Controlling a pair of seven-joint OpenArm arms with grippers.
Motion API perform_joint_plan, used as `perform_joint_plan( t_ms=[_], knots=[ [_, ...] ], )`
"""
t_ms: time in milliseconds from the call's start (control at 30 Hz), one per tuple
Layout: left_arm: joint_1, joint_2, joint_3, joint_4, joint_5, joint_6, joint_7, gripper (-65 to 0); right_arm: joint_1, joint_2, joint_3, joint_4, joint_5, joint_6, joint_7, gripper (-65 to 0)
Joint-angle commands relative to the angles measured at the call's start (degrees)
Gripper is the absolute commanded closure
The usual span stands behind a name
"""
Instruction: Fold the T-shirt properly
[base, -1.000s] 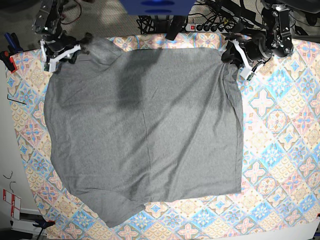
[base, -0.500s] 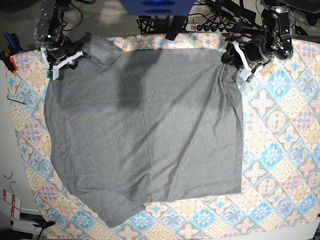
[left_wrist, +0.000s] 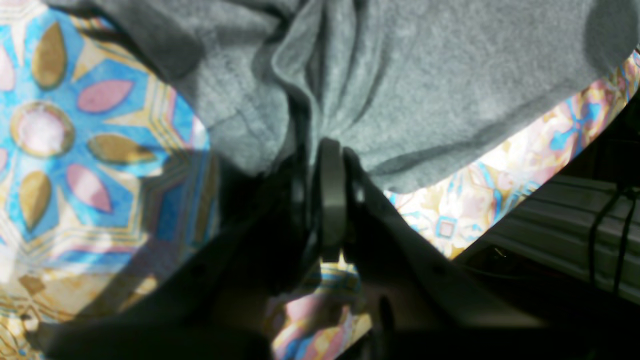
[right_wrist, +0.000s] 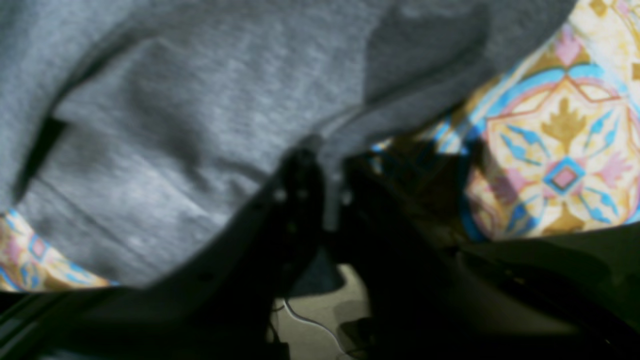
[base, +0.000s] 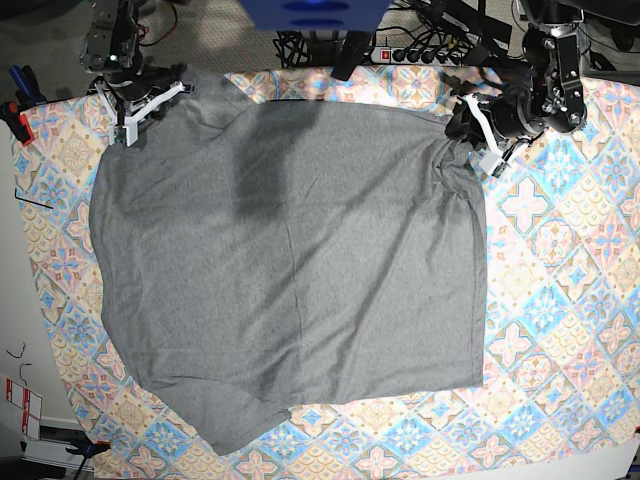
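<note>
The grey T-shirt (base: 290, 250) lies spread flat over most of the patterned tablecloth (base: 560, 300), with one sleeve at the near left. My left gripper (base: 472, 128) sits at the shirt's far right corner. In the left wrist view its jaws (left_wrist: 327, 150) are shut on a bunched fold of the T-shirt (left_wrist: 425, 75). My right gripper (base: 165, 95) is at the shirt's far left corner. The blurred right wrist view shows that gripper (right_wrist: 322, 160) with its jaws together on the edge of the T-shirt (right_wrist: 200, 100).
A power strip with cables (base: 420, 52) runs behind the table's far edge, next to a blue object (base: 315, 12). Clamps (base: 15, 115) hold the cloth at the left edge. Bare tablecloth shows to the right of the shirt and along the near edge.
My right gripper has moved toward the far edge and to the right, and has shut on the shirt's far left corner. The left gripper has shifted slightly, still holding the cloth.
</note>
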Motion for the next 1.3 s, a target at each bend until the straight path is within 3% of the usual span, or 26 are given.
perform_joint_plan(
  t_ms=[0, 467, 800, 1133, 1267],
  knots=[
    [0.27, -0.95, -0.4, -0.18, 4.41, 2.63, 2.02, -2.7, -1.2, -1.1, -1.42, -0.7, 2.05, 3.23, -5.84, -1.1],
    [1.59, -0.95, -0.4, -0.09, 4.32, 2.63, 1.94, -2.3, -2.34, -1.1, 5.53, 12.4, 1.61, 3.23, -3.12, -1.0],
    [1.76, -0.95, -0.66, 0.09, 4.32, 2.63, 1.94, -2.1, -2.08, -0.66, 5.61, 12.92, 1.52, 3.14, -2.5, -0.8],
    [1.67, -0.95, -0.4, 0.09, 4.41, 2.63, 1.94, -2.3, -2.34, -0.66, 13.09, 12.22, 1.88, 3.05, -3.38, -1.2],
    [1.67, -0.95, -0.4, 0.09, 4.41, 2.63, 1.94, -2.4, -2.08, -0.84, 17.57, 10.46, 2.05, 3.23, -8.13, -8.9]
  ],
)
